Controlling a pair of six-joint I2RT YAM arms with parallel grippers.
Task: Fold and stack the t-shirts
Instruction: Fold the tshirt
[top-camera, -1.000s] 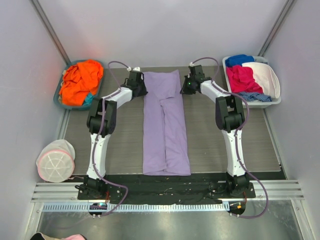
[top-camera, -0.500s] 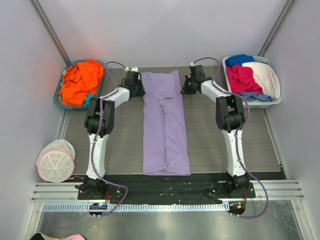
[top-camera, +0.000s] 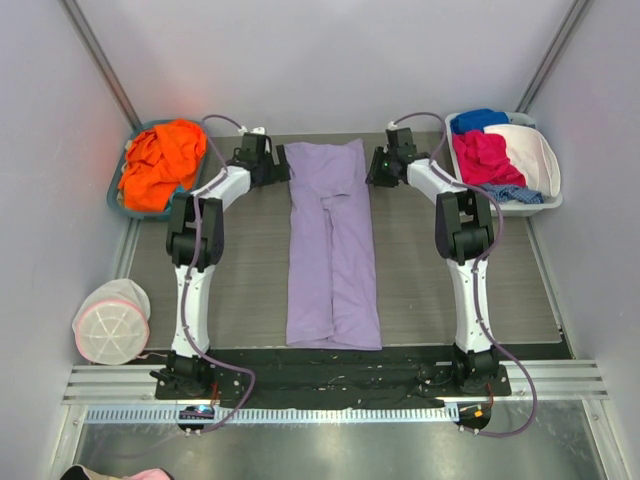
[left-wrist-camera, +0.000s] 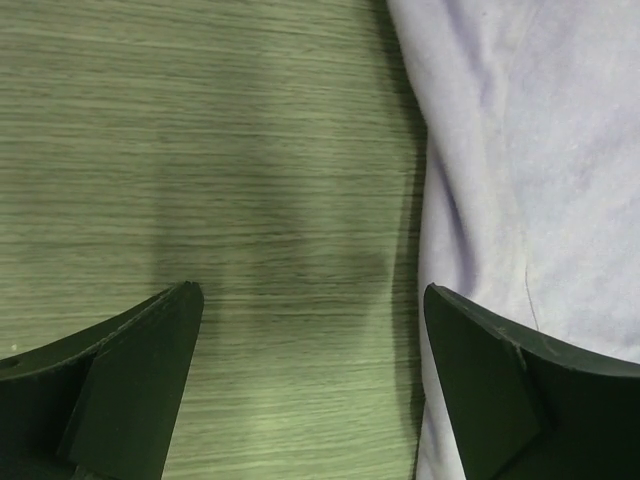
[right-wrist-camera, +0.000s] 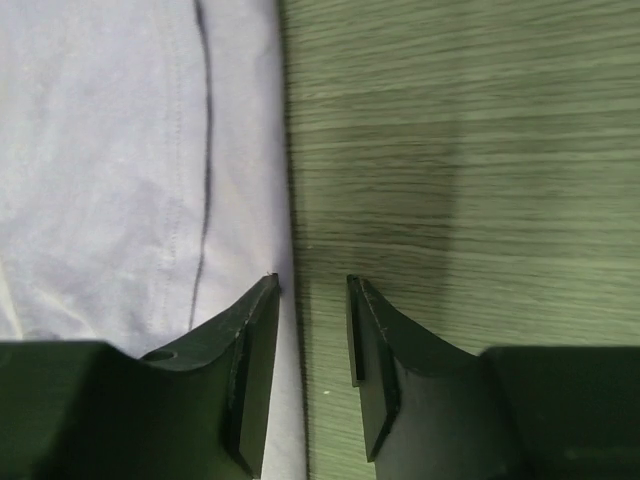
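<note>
Large lavender cloth t-shirt (top-camera: 332, 250): lies flat down the middle of the grey wood-grain table (top-camera: 440, 270), folded lengthwise into a long narrow strip. Reaches from between the two grippers at the far end almost to the arm bases at the near end.

Left gripper (top-camera: 270, 168): hangs low just beside the strip's far-left edge. Stands with jaws spread wide and grips nothing. Has one black finger (left-wrist-camera: 120, 380) over bare wood and the other over the cloth's border.

Right gripper (top-camera: 380, 168): sits at the strip's far-right edge. Stands with jaws only narrowly parted and nothing pinched between them. Has the shirt's edge running just beneath its cloth-side finger (right-wrist-camera: 245, 370).

Bright orange t-shirts (top-camera: 160, 165): lie heaped in a grey-blue plastic basket (top-camera: 118, 205) at the table's far-left corner, with a bit of teal cloth beneath.

White plastic basket (top-camera: 545, 208): stands at the far-right corner and holds blue, pink and white cloth.

Round white pouch with a pink rim (top-camera: 110, 325): rests off the table's left side, well apart from the lavender strip.
</note>
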